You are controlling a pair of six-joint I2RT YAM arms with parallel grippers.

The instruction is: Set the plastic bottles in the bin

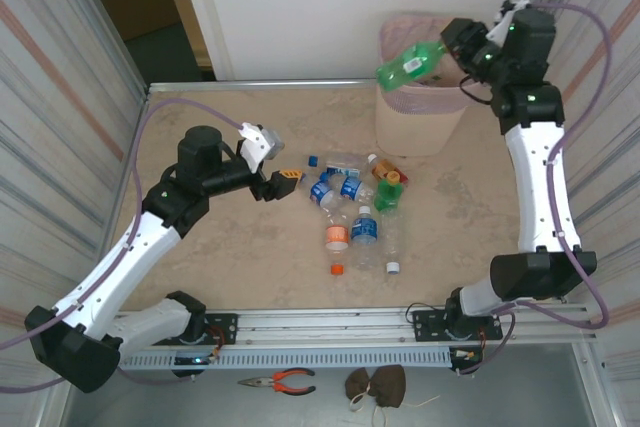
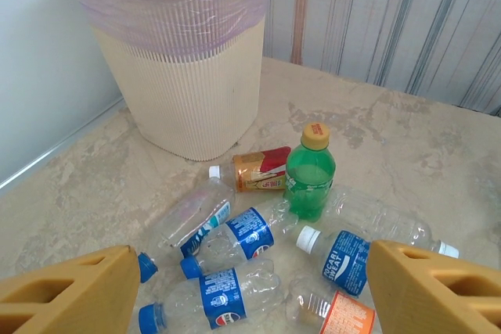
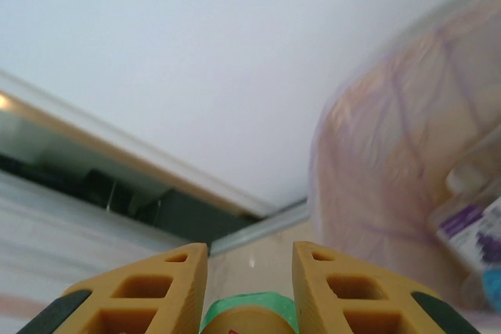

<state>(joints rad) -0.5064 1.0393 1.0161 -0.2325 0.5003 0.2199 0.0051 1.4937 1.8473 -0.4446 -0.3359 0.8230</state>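
Yellow fingers (image 3: 149, 287) of the right gripper (image 1: 460, 47) clamp the cap end of a green bottle (image 1: 410, 62) above the bin (image 1: 420, 132), which stands at the far right corner of the worktop (image 1: 220, 267).
Best to centre the bottle over the bin's mouth before letting go, since its body hangs near the left rim. Empty, with jaws apart, the left gripper (image 1: 288, 179) points at the pile of bottles (image 1: 355, 207) mid-worktop. Count: one bin, one bottle held, about nine lying loose.

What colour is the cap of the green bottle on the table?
Yellow cap; left wrist view shows it best.
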